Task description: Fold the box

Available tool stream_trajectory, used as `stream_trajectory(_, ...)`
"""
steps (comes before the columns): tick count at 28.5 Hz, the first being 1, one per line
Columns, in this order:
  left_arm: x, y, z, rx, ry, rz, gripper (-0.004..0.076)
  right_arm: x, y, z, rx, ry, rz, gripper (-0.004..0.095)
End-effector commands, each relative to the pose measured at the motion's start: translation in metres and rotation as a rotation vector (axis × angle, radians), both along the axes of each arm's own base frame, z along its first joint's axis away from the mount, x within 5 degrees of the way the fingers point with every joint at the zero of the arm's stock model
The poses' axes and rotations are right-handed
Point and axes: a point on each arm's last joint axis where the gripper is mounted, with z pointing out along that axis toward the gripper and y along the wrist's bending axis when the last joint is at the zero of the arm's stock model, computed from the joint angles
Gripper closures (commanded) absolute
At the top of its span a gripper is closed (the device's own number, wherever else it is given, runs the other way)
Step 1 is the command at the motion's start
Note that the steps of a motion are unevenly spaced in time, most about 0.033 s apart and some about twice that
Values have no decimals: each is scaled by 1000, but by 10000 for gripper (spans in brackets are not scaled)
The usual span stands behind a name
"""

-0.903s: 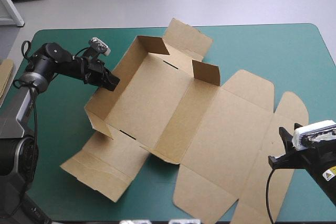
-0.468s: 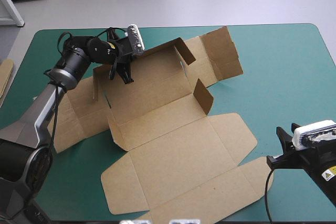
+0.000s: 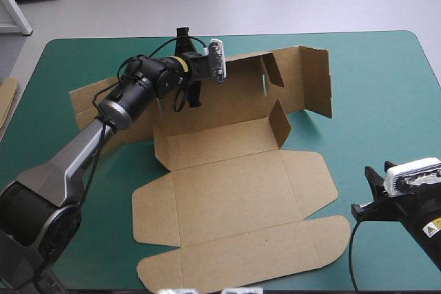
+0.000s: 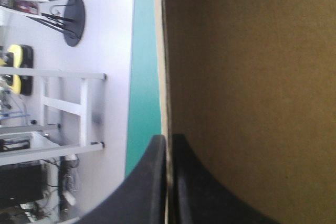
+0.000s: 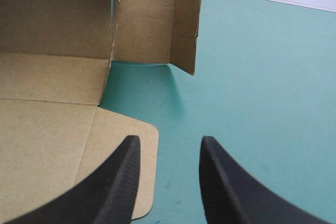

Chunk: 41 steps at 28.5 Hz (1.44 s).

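Left gripper [image 4: 168,139] pinches a raised wall of the matte brown box [image 3: 234,191], fingers nearly closed on board; right gripper [image 5: 168,148] partly open, empty, above the smooth teal-green cover [image 3: 386,101].

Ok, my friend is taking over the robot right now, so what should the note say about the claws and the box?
Left claw: shut on the box, pinching the edge of its raised far wall.
Right claw: open and empty, over the teal-green table near its right front corner, beside the box's flat lid.
Done: the far wall is up, and the flaps at its right end are standing.
Left: the other walls lie flat and probably need raising and tucking.
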Motion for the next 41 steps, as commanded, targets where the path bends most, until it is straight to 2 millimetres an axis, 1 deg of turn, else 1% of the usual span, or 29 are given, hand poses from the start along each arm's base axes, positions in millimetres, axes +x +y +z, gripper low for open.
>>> stream_trajectory(1,-20,-20,45,-99,-235,-57,732,7,-7,9,-8,-37,-87,557)
stream_trajectory(4,-31,-38,45,-59,-278,-106,732,12,-14,3,38,33,-189,557)
stream_trajectory(7,-38,-49,36,-55,-288,-127,732,18,-19,0,36,73,-249,557)
stream_trajectory(12,-47,-58,13,-51,-237,-108,732,27,-18,-4,77,114,-258,557)
stream_trajectory(14,-50,-63,8,-52,-236,-101,732,31,-17,-7,96,139,-258,557)
stream_trajectory(17,-58,-70,5,-89,-236,-71,732,40,-15,-11,110,181,-251,557)
stream_trajectory(21,-69,-79,2,-65,-259,-36,732,51,-14,-18,103,231,-252,557)
stream_trajectory(24,-77,-85,-6,-40,-260,-36,732,60,-16,-21,56,246,-249,557)
stream_trajectory(29,-87,-88,-26,19,-228,-25,732,76,-20,-24,0,272,-277,557)
stream_trajectory(33,-92,-89,-36,36,-210,-19,732,90,-19,-26,-1,291,-274,557)
stream_trajectory(37,-96,-91,-39,34,-212,-22,732,106,-16,-23,31,316,-258,556)
stream_trajectory(41,-97,-92,-42,48,-247,-38,732,128,-9,-14,50,388,-201,557)
